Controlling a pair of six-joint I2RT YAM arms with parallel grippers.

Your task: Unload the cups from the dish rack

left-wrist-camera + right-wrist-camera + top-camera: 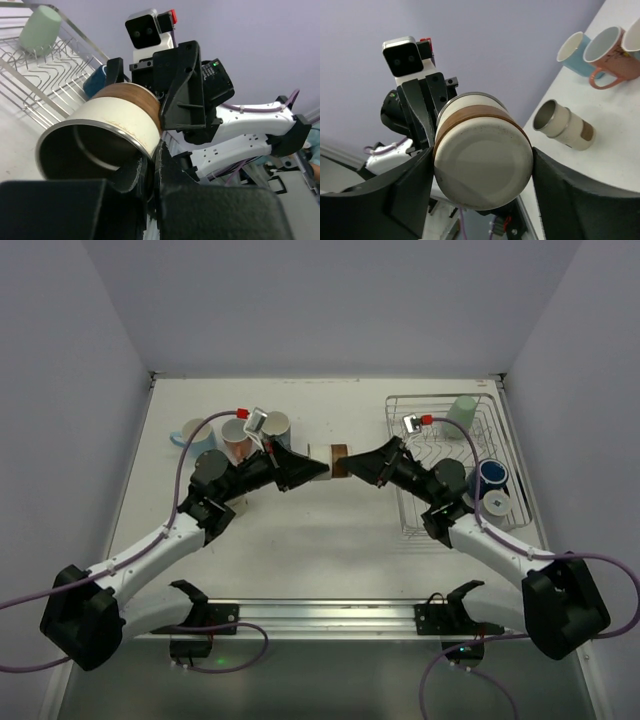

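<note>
Seen from above, a cream-and-brown cup (336, 460) is held over the table (300, 560), left of the dish rack (432, 452), between the left gripper (319, 472) and the right gripper (352, 466); in the left wrist view, its rim is pinched by the left jaws; in the right wrist view, its base is between the right jaws.

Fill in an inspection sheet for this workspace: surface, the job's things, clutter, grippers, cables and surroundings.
Surface: white table.
Job's things: dish rack on the right holds a pale green cup and a dark blue cup; light blue mug, salmon mug and a third mug stand at left; a cream-and-brown cup stands upright on the table.
Clutter: nothing seen.
Grippers: left gripper is shut on, and right gripper is opening around, a second cream-and-brown cup, held above the table between them.
Cables: purple cables trail from both arms.
Surroundings: plain pale walls.
</note>
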